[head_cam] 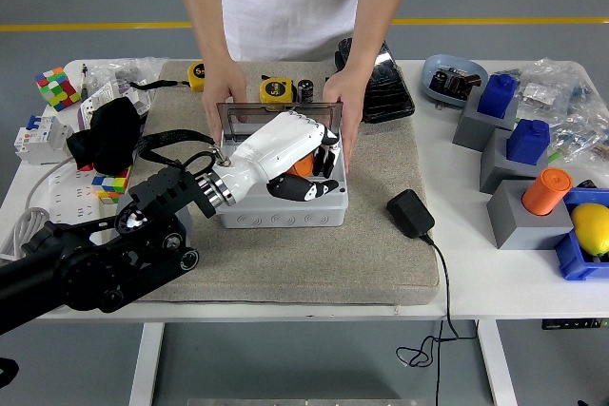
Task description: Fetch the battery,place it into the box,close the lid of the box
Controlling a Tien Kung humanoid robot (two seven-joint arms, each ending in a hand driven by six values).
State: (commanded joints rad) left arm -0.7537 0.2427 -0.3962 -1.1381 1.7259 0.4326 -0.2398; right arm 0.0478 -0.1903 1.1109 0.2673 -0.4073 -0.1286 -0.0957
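Note:
My left hand (303, 170) is shut on the orange battery (301, 165) and holds it over the open grey box (285, 208), near its right end. The box's smoky clear lid (243, 116) stands upright at the back. A person at the far side steadies the box with one hand (222, 87) at its back left and the other hand (344, 106) at its right side. My right arm is out of view.
The box sits on a beige mat (314, 259). A grey block (183, 225) stands left of the box, behind my arm. A black adapter (410, 213) with a cable lies right of it. Tape measures (277, 90) lie behind the box. Grey stands with blue and orange parts (533, 202) fill the right.

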